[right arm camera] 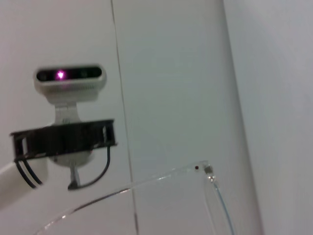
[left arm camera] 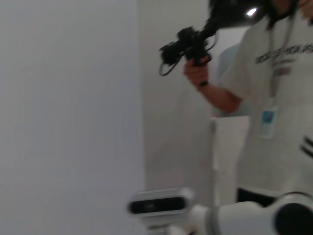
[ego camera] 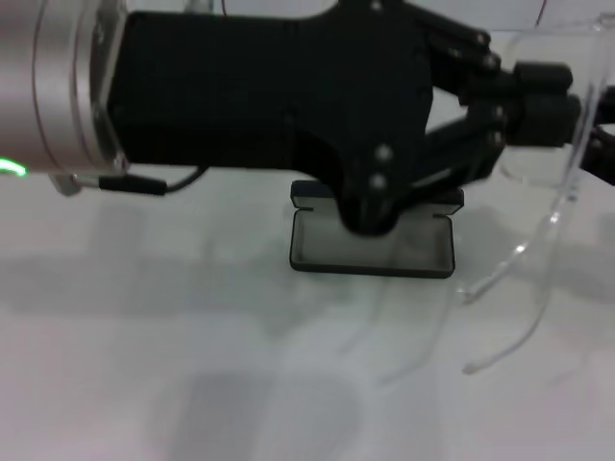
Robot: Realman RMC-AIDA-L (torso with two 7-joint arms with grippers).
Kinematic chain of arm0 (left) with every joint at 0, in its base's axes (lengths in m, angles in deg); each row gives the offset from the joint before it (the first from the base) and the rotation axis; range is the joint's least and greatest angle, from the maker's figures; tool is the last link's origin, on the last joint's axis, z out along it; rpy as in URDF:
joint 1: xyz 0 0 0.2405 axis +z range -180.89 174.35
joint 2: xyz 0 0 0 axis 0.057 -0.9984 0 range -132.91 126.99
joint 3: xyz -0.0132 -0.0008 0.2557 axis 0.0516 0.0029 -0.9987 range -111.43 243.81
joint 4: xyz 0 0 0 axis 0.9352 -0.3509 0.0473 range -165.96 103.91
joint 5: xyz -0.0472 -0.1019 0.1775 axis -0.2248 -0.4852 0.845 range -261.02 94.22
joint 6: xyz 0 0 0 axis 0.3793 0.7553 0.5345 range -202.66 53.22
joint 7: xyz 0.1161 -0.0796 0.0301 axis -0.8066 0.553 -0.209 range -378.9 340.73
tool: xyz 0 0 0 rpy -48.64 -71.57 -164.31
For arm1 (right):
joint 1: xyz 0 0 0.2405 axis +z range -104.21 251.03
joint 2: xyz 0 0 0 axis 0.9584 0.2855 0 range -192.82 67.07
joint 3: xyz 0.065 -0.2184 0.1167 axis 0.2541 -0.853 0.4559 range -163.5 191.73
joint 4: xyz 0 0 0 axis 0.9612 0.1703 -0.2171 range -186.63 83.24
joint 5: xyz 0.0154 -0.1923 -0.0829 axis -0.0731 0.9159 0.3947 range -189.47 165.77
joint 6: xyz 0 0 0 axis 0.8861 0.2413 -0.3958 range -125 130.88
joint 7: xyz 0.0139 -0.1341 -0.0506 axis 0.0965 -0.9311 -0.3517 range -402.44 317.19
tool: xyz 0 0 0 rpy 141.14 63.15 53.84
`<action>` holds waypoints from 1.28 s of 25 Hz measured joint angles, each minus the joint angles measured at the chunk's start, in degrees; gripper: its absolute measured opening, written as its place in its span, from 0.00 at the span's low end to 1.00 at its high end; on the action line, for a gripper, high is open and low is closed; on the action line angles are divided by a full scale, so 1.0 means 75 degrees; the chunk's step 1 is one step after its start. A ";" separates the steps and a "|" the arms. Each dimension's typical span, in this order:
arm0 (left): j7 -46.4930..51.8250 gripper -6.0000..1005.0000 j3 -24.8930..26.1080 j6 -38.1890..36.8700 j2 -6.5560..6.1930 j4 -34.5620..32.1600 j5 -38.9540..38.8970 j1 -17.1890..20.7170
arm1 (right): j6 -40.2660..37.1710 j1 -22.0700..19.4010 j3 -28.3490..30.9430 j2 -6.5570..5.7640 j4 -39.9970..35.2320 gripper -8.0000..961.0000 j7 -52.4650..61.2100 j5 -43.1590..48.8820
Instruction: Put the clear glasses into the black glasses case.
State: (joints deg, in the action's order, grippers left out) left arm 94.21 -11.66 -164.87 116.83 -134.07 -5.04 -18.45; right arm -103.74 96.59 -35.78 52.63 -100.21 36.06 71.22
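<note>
Head view: right pincer clamps clear glasses (ego camera: 567, 202) (lifted) | black glasses case (ego camera: 373, 240) open, unseen by wrists

You see the left gripper (ego camera: 553, 106) stretched across the upper part of the head view, raised well above the white table (ego camera: 144, 365). Its black fingers (ego camera: 543, 82) are close to the upper edge of the clear glasses (ego camera: 577, 163), which hang in the air at the right with both thin temple arms drooping toward the table. The black glasses case (ego camera: 373, 252) lies open on the table near the middle, grey lining up; its lid at the far side is partly hidden behind the gripper body. The glasses are apart from the case, off to its right. At the right edge, a dark part shows just past the lens; it is the right gripper.
</note>
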 joint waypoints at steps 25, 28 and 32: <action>-0.0912 0.09 0.0215 -0.0419 -0.0009 0.2091 -0.0071 -0.0683 | 0.0069 0.1260 -0.0655 0.0067 0.1136 0.13 -0.0482 -0.0315; -0.1017 0.09 0.0216 -0.0422 -0.0012 0.2238 -0.0061 -0.0728 | 0.0071 0.1265 -0.0667 0.0071 0.1145 0.13 -0.0500 -0.0325; -0.1104 0.09 0.0219 -0.0423 -0.0013 0.2405 -0.0061 -0.0773 | 0.0063 0.1269 -0.0713 0.0082 0.1148 0.13 -0.0517 -0.0347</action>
State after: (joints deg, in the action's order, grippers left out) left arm 85.93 -10.02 -168.04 116.74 -116.03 -5.49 -24.25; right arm -103.26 106.10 -41.13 53.25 -91.59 32.18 68.62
